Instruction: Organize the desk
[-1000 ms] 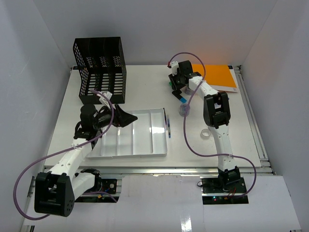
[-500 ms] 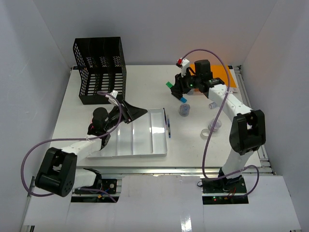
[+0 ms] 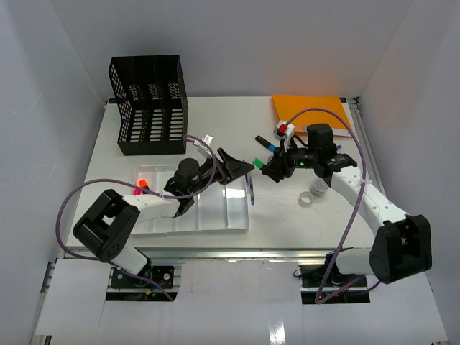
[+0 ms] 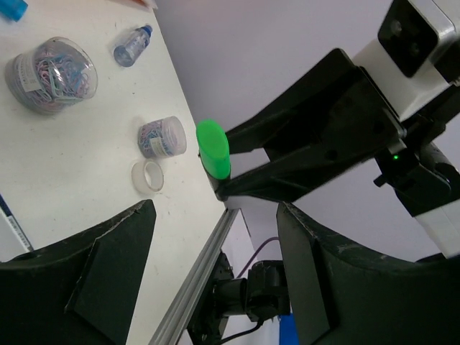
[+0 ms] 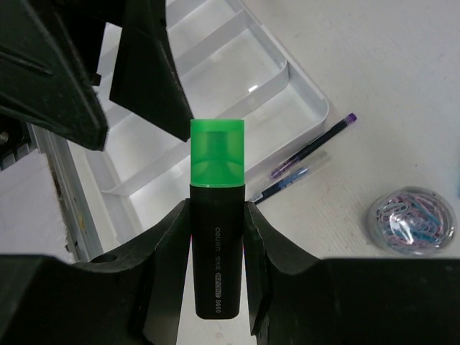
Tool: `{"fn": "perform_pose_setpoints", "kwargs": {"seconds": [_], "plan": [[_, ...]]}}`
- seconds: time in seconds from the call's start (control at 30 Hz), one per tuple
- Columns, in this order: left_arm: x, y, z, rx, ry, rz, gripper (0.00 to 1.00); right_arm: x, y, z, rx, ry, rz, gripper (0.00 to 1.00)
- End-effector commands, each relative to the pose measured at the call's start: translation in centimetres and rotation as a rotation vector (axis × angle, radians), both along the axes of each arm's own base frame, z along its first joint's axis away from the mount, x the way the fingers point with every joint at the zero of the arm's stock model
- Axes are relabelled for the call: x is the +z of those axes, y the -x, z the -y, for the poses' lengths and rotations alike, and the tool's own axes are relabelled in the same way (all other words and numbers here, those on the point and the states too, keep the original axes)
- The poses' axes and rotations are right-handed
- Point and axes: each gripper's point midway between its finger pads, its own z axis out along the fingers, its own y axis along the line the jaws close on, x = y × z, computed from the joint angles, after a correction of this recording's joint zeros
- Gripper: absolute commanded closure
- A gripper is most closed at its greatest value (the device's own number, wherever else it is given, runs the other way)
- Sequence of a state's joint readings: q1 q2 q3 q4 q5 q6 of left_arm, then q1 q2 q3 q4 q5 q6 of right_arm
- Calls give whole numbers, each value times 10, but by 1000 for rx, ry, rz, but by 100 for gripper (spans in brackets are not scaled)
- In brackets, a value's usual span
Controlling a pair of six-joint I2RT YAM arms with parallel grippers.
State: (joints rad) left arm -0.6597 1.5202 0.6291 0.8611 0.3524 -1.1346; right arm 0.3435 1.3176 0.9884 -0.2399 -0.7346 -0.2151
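Note:
A black highlighter with a green cap (image 5: 217, 215) stands between the fingers of my right gripper (image 5: 217, 237), which is shut on its barrel. From above, the right gripper (image 3: 267, 167) hovers over the middle of the white desk (image 3: 215, 122), cap pointing left. My left gripper (image 3: 237, 167) faces it from over the white tray (image 3: 237, 224), jaws open and empty. In the left wrist view the green cap (image 4: 213, 147) sits just ahead of the left gripper (image 4: 215, 244), not between its fingers (image 4: 345, 280).
A black mesh file rack (image 3: 149, 104) stands back left and an orange folder (image 3: 313, 115) back right. An orange marker (image 3: 141, 185) lies in the tray. Two pens (image 5: 309, 154), a paperclip jar (image 5: 411, 221), a small jar (image 4: 162, 136), a tape roll (image 4: 149, 175) and a small bottle (image 4: 133, 44) are nearby.
My right gripper has carried the green highlighter from the back of the desk to the middle. My left arm has swung right across the tray to face it, its jaws narrowing slightly.

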Motion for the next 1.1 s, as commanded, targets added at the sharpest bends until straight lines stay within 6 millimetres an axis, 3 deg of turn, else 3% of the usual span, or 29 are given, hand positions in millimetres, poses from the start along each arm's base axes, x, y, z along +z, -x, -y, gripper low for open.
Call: {"fn": "perform_pose_setpoints", "kwargs": {"seconds": [0.0, 0.33, 0.87, 0.9, 0.97, 1.03, 1.07], "plan": [[11, -9, 19, 59, 19, 8, 23, 10, 21, -1, 39, -32, 61, 85], [6, -8, 44, 84, -2, -10, 33, 20, 28, 0, 27, -47, 103, 84], [6, -2, 58, 48, -15, 1, 75, 12, 24, 3, -13, -14, 122, 80], [6, -2, 58, 45, -18, 2, 76, 12, 23, 4, -16, -12, 122, 77], [6, 0, 58, 40, -21, 4, 81, 10, 22, 4, -19, -8, 124, 59], [3, 1, 57, 38, -34, 2, 85, 10, 23, 4, -12, -4, 131, 30], [2, 1, 56, 38, -42, 5, 87, 10, 24, 5, -4, -2, 139, 22]]}}
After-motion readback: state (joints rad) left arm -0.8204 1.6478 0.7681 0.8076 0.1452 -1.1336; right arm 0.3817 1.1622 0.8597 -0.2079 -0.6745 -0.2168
